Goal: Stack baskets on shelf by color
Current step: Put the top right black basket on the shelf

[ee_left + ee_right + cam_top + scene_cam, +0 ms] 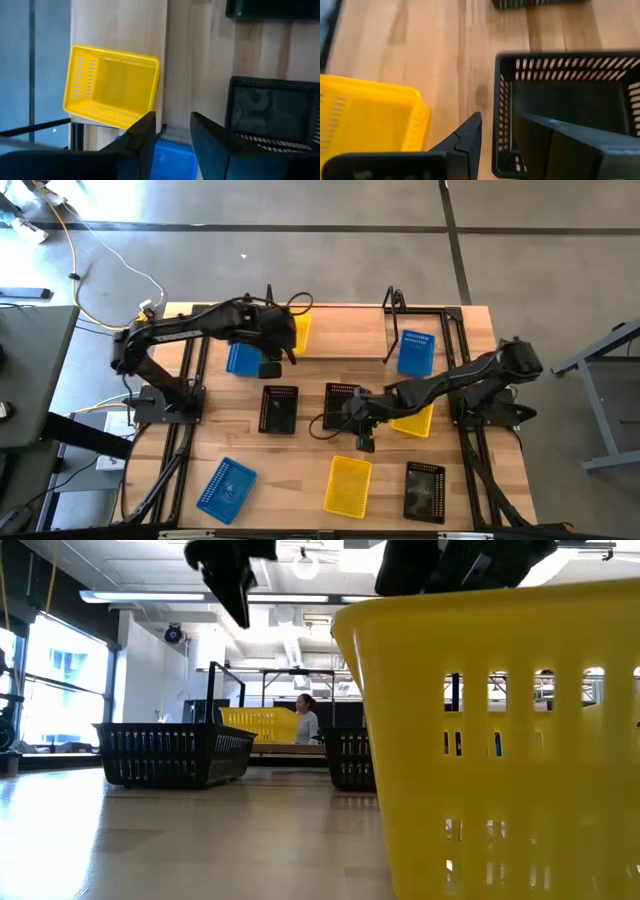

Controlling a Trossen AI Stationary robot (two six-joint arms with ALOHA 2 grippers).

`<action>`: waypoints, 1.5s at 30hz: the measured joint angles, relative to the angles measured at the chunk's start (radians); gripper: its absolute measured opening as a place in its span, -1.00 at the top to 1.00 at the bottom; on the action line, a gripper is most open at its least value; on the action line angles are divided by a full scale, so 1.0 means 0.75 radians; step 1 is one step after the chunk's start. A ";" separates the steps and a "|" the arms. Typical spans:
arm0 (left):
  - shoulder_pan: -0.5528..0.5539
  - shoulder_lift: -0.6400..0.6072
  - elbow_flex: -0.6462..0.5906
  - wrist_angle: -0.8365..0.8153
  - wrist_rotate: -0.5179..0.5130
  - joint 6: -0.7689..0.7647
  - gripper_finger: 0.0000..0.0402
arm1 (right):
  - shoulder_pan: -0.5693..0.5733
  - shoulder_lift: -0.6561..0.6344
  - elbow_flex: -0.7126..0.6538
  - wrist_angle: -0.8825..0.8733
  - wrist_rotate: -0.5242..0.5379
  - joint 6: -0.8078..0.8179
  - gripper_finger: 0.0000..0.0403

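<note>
The shelf point(345, 340) stands at the table's far edge, with one yellow basket point(298, 332) resting on its left end. My left gripper point(270, 367) is open and hovers over a blue basket point(172, 157) just left of the shelf; that yellow basket point(112, 85) lies beyond it. My right gripper point(497, 116) is open at mid-table. Its fingers stand on either side of a black basket's point(570, 100) side wall point(502, 95), one inside and one outside. Another yellow basket point(367, 115) sits beside it.
Other baskets lie on the table: black point(279, 408), black point(424, 490), yellow point(348, 485), blue point(226, 488), and blue point(416, 352) right of the shelf. A yellow basket point(500, 740) fills the low view's right side. A person point(305, 718) is far behind.
</note>
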 joint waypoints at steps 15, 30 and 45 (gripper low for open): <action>-0.086 -0.226 0.002 -0.017 -0.015 -0.141 0.45 | 0.016 0.144 0.015 -0.034 0.007 0.047 0.52; -0.230 -0.249 0.001 -0.194 0.098 -0.197 0.45 | 0.016 0.131 0.015 -0.113 0.019 0.122 0.95; -0.390 -0.248 -0.001 -0.234 0.100 -0.307 0.45 | -0.020 -0.333 0.015 -0.321 0.244 -0.006 1.00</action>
